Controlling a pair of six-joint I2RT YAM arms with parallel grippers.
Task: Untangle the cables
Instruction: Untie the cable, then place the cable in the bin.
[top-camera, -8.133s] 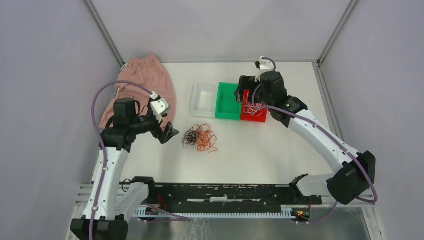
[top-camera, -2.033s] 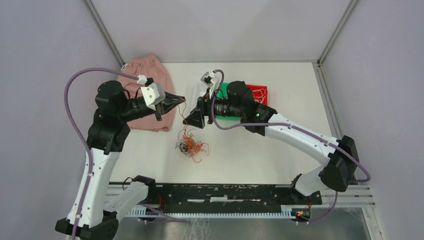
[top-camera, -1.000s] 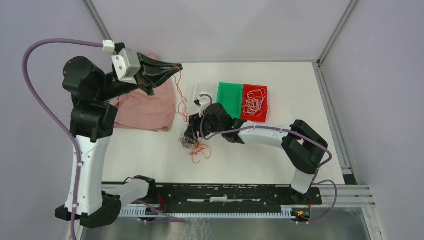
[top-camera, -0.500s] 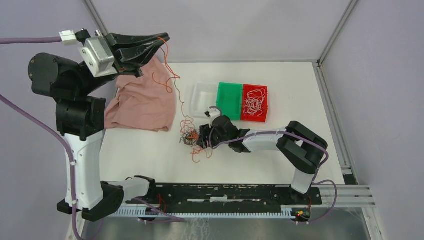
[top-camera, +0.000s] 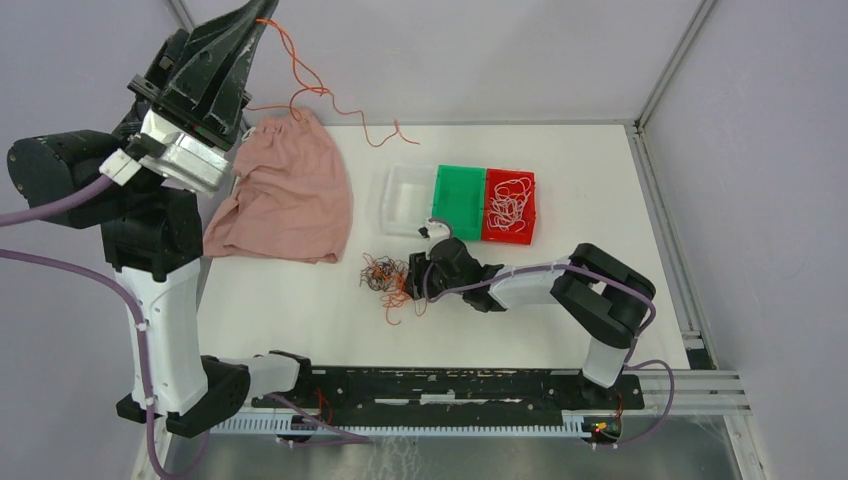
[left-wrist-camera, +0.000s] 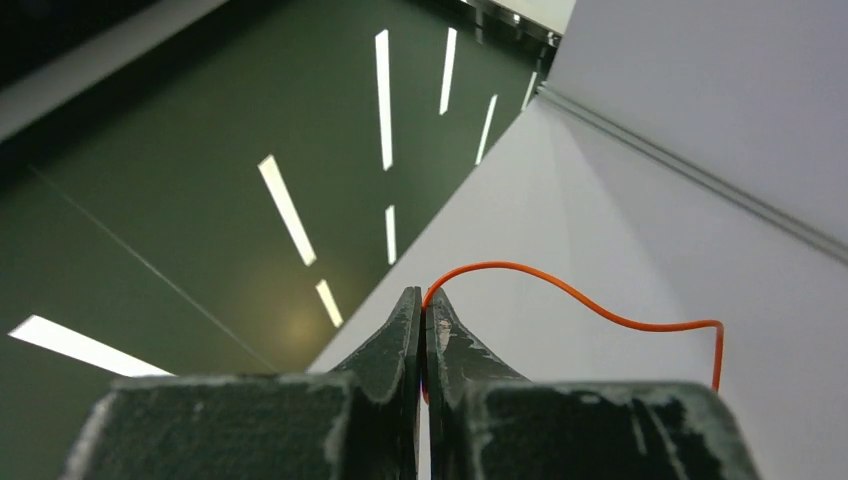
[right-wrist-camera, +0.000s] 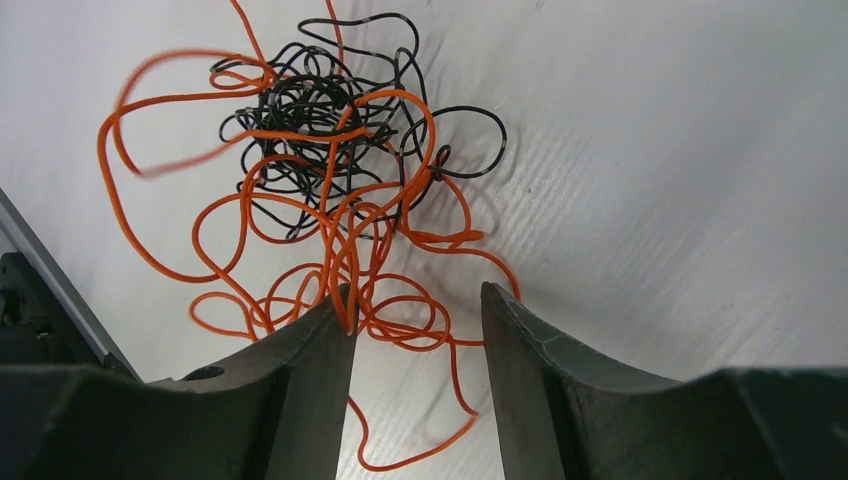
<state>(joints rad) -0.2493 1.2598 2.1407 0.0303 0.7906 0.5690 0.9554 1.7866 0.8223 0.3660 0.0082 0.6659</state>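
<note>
One wiry orange strand (left-wrist-camera: 490, 264) hung clamped in the left pincer (left-wrist-camera: 423, 305), while the right pincer (right-wrist-camera: 415, 310) stood apart at one curly orange-and-black clump (right-wrist-camera: 330, 170) on the smooth white table (top-camera: 600, 200).

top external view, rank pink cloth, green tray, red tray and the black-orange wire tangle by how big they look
1. crumpled pink cloth: clearly largest
2. green plastic tray and red plastic tray: alike, a tie
3. tangle of black and orange cables: looks smallest, though stray loops make that unsure
</note>
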